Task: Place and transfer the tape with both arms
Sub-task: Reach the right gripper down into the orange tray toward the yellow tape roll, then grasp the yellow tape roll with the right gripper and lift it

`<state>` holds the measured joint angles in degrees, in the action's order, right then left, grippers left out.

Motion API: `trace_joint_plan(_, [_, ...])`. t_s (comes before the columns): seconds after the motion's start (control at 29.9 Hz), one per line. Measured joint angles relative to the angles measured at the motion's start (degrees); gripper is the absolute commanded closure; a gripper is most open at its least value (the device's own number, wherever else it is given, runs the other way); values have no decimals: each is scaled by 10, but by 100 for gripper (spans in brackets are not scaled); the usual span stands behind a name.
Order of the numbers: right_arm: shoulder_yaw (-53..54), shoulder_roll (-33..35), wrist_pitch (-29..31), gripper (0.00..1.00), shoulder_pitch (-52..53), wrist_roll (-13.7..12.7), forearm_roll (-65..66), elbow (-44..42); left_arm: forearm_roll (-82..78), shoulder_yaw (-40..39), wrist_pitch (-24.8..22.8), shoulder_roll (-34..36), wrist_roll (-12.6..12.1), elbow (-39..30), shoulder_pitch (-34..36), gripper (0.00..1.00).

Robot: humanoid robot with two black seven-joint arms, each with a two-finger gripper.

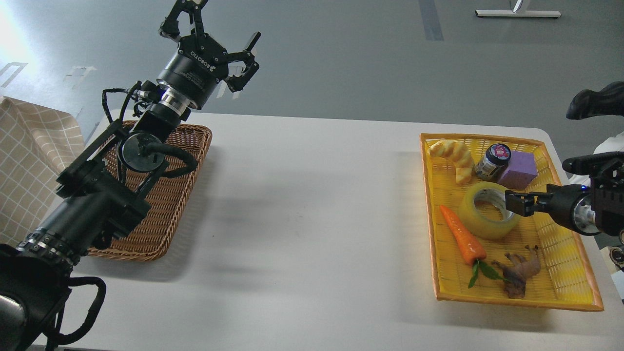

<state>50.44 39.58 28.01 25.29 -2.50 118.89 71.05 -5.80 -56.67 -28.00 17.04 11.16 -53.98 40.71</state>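
The tape [480, 220], a yellowish translucent roll with a grey-white core, lies flat in the yellow tray [430, 229] at the right, between a carrot and the tray's right side. My right gripper [517, 203] comes in from the right edge, and its dark tip sits at the tape's right rim, over the core hole's edge. Its fingers cannot be told apart. My left gripper [222, 29] is raised high above the table's far left, fingers spread open and empty, over the far end of a wicker basket.
The tray also holds a carrot [460, 235], a bread piece [456, 158], a small jar [492, 162], a purple block [519, 169] and a brown toy animal [521, 270]. A brown wicker basket [165, 195] stands at the left, with a checked cloth [29, 161] beyond it.
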Motion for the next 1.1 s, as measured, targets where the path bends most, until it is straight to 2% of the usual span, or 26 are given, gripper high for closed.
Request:
trace_joint_plan(0.2, [-20, -9, -5, 15, 3, 0, 3, -6, 0, 0, 0, 0, 0, 0, -1, 2])
trace_joint_plan(0.27, [-25, -9, -6, 21, 3, 0, 4, -6, 0, 0, 0, 0, 0, 0, -1, 2])
trace_joint_plan(0.3, [-26, -9, -6, 27, 4, 0, 4, -6, 0, -1, 0, 0, 0, 0, -1, 2])
trace_joint_plan(0.4, [-29, -9, -7, 30, 4, 0, 4, -6, 0, -1, 0, 0, 0, 0, -1, 2])
trace_joint_plan(0.53, [-30, -10, -7, 39, 4, 0, 4, -12, 0, -1, 0, 0, 0, 0, -1, 2])
trace_joint_plan(0.6, [-31, -13, -7, 51, 5, 0, 4, -15, 0, -1, 0, 0, 0, 0, -1, 2])
trace_joint_plan(0.67, [-33, -14, -6, 55, 7, 1, 3, -20, 0, -1, 0, 0, 0, 0, -1, 2])
trace_joint_plan(0.77, [-35, -16, -6, 70, 9, 2, 3, -24, 0, -1, 0, 0, 0, 0, -1, 2])
trace_joint_plan(0.9, [-36, -19, -6, 82, 10, 3, 3, -26, 0, -1, 0, 0, 0, 0, -1, 2])
trace_joint_plan(0.97, [-36, -19, -6, 93, 11, 3, 3, -26, 0, -1, 0, 0, 0, 0, -1, 2])
trace_joint_plan(1.04, [-36, -19, -5, 99, 15, 3, 3, -26, 0, -1, 0, 0, 0, 0, -1, 2])
trace_joint_plan(1.1, [-36, -19, -3, 100, 19, 3, 2, -25, 0, 0, 0, -1, 0, 0, -1, 2])
